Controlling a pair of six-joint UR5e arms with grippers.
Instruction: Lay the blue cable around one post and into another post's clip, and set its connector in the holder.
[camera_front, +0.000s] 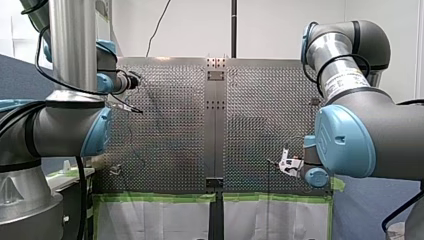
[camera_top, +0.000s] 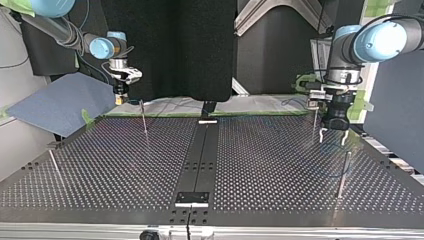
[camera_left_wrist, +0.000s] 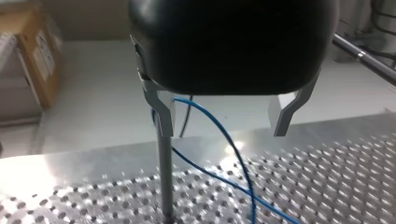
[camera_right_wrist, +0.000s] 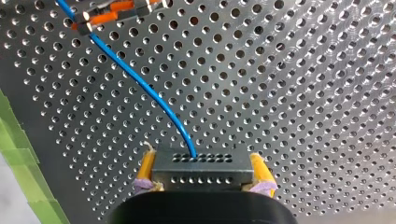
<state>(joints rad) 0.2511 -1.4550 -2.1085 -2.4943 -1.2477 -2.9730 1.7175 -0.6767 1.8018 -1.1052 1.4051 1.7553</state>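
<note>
My right gripper (camera_right_wrist: 201, 161) is clamped on the one black connector (camera_right_wrist: 201, 171), yellow fingers (camera_right_wrist: 145, 170) pressed to its two ends; its own body hides the connector's lower face. The single blue cable (camera_right_wrist: 140, 84) leaves the connector's upper edge and curves over the perforated table (camera_right_wrist: 303, 93), passing through or under the tip of an orange and metal part (camera_right_wrist: 116, 10) that is cut off at the edge, so I cannot tell what it is. My left gripper (camera_left_wrist: 224, 126) stands wide open, its two metal fingers (camera_left_wrist: 161, 109) well apart with a loop of cable hanging between them. The cable's upper bend is partly hidden behind the left finger. A thin post (camera_left_wrist: 164, 177) rises to one fingertip, and whether they touch is unclear. The top view shows four posts in all, another post (camera_top: 144, 119) being near my right arm; the cable is hardly visible there.
</note>
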